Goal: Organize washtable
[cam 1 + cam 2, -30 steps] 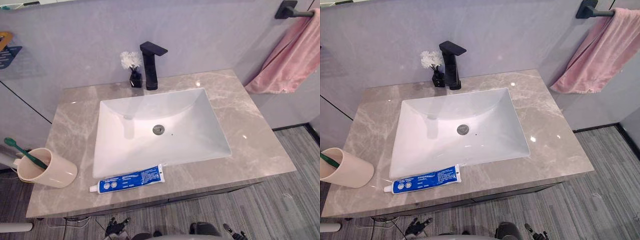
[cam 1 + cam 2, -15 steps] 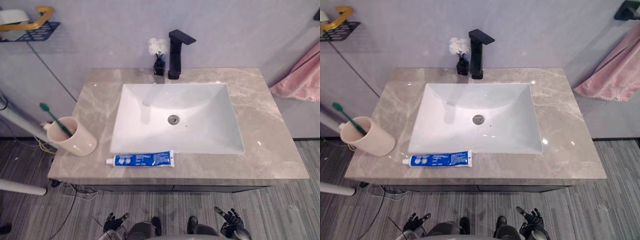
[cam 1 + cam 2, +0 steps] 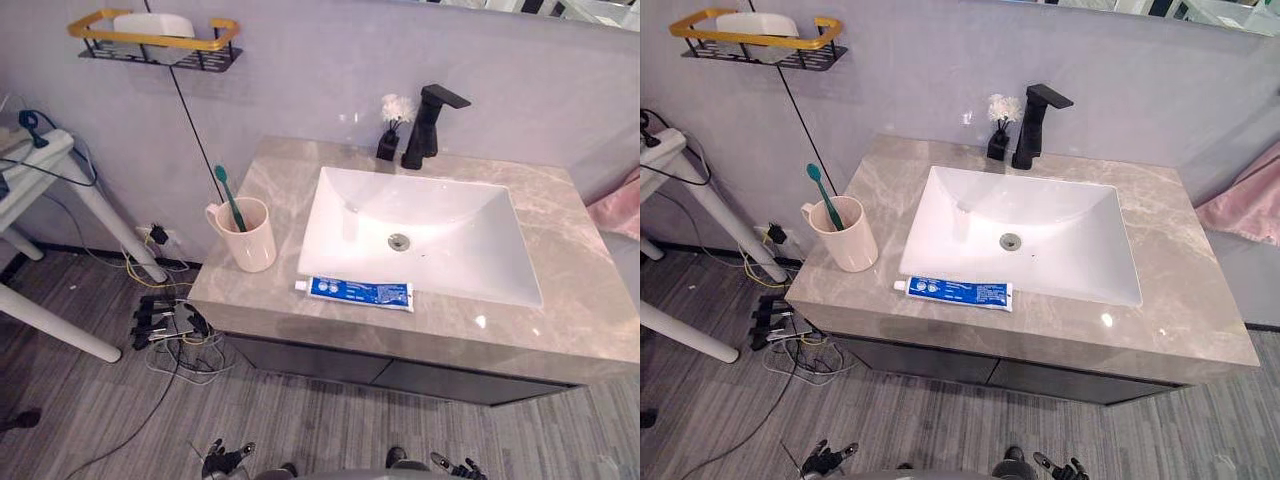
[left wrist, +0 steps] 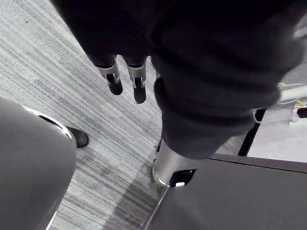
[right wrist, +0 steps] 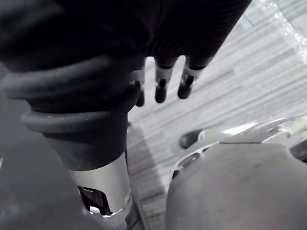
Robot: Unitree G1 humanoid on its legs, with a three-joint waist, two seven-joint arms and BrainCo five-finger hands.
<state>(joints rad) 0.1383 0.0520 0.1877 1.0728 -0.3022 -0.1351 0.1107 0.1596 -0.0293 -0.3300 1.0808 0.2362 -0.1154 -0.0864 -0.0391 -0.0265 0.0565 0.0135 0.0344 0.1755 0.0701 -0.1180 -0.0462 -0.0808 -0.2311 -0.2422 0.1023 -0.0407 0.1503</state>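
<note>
Left eye view: the left hand [image 3: 224,460] and the right hand [image 3: 456,466] hang low over the grey striped floor [image 3: 300,420], well short of the grey marble-patterned washtable top [image 3: 560,330]. Far beyond the left hand's fingers, at the top's left end, a beige handled cup [image 3: 248,238] stands upright with a green toothbrush [image 3: 228,192] leaning in it. Farther off, ahead of the space between the two hands, a blue-and-white toothpaste tube [image 3: 358,292] lies flat along the front rim of the white rectangular sink [image 3: 450,230], near the cup but apart from it. Behind the sink stand a black angular tap [image 3: 428,125] and a small black vase of white flowers [image 3: 392,130].

Right eye view: a black wire wall shelf with a yellow rail [image 3: 740,42] hangs high beyond the left fingers, and a pink towel [image 3: 1245,205] hangs beyond the right ones.

Left wrist view: the left hand's fingers [image 4: 114,79] point straight down at the floor, holding nothing.

Right wrist view: the right hand's fingers [image 5: 161,85] are likewise straight and loose above the floor, with nothing in their grasp.
</note>
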